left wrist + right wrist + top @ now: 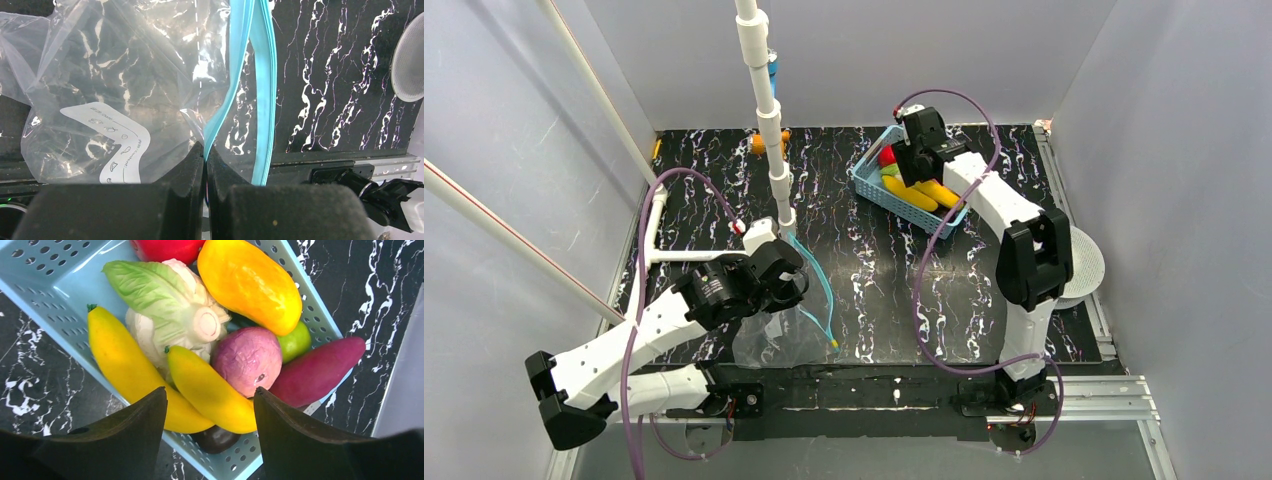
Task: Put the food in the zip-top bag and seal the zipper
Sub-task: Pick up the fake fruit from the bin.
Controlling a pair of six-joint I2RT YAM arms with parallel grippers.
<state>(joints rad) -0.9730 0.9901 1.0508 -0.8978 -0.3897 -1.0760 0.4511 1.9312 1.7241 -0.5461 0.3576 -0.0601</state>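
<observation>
Over the light-blue basket (pixel 45 285) at far right, the right gripper (pixel 210 402) hangs wide open above a glossy toy banana (pixel 200 380) (light, stiff, probably slippery; best pinched across its middle). Near left, the left gripper (pixel 205 152) is clamped on the zipper (pixel 262 100) of the limp zip-top bag (pixel 100 70).

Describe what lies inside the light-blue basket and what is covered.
The basket holds two bananas, a cabbage, a mango, a purple round piece, a green piece, a sweet potato and a red piece. A dark piece lies mostly hidden under them.
</observation>
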